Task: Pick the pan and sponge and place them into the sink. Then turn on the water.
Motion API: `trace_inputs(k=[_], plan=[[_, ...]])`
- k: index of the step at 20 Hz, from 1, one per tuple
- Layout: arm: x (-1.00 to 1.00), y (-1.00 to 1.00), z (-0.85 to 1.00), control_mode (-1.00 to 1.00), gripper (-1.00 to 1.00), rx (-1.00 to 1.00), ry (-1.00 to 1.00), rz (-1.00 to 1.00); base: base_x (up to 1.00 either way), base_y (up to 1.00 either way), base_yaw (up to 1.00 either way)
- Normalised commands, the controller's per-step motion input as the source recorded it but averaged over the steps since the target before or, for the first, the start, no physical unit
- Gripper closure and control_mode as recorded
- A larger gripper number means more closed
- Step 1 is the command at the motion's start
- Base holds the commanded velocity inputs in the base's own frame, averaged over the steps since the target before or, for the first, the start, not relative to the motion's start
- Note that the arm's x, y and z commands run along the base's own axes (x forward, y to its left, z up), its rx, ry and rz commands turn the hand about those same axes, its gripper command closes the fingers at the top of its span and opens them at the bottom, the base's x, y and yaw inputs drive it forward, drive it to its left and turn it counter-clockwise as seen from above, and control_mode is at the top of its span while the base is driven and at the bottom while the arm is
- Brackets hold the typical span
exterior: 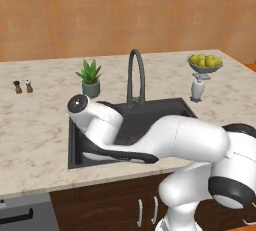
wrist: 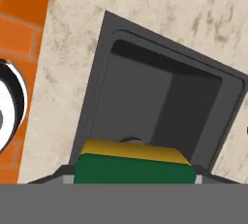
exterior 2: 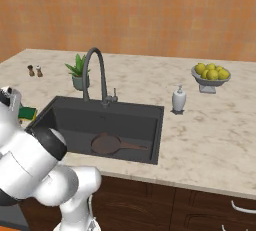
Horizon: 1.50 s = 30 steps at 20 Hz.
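Pan lies in the sink already. The gripper, half-open, seems clamped on the sponge over the basin. Next: let go, then faucet.

Both base cameras look forward and down over the counter at the sink, the left from behind its left corner, the right from behind its right. The hand camera hangs close above the sink's rim, rolled askew.

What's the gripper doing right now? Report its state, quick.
Gripper: shut on the sponge, carried over the sink.
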Motion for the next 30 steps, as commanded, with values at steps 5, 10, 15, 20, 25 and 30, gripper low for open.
trace_inputs(k=[5, 10, 15, 20, 25, 30], plan=[[-0.38, -1.0, 0.6, -1.0, 1.0, 0.18, 0.04, -0.02, 0.0, 0.0, 0.0], [-0.49, -1.0, 0.55, -1.0, 1.0, 0.04, 0.09, 0.0, 0.0, 0.0, 0.0], [-0.45, -1.0, 0.47, -1.0, 1.0, 0.03, 0.09, 0.01, 0.0, 0.0, 0.0], [-0.09, -1.0, 0.07, -1.0, 1.0, 0.01, 0.04, 0.15, 0.0, 0.0, 0.0], [0.0, -1.0, 0.0, -1.0, 1.0, 0.09, 0.0, 0.26, 0.0, 0.0, 0.0], [0.21, -0.95, 0.0, -1.0, 1.0, 0.1, 0.0, 0.4, 0.0, 0.0, 0.0]])
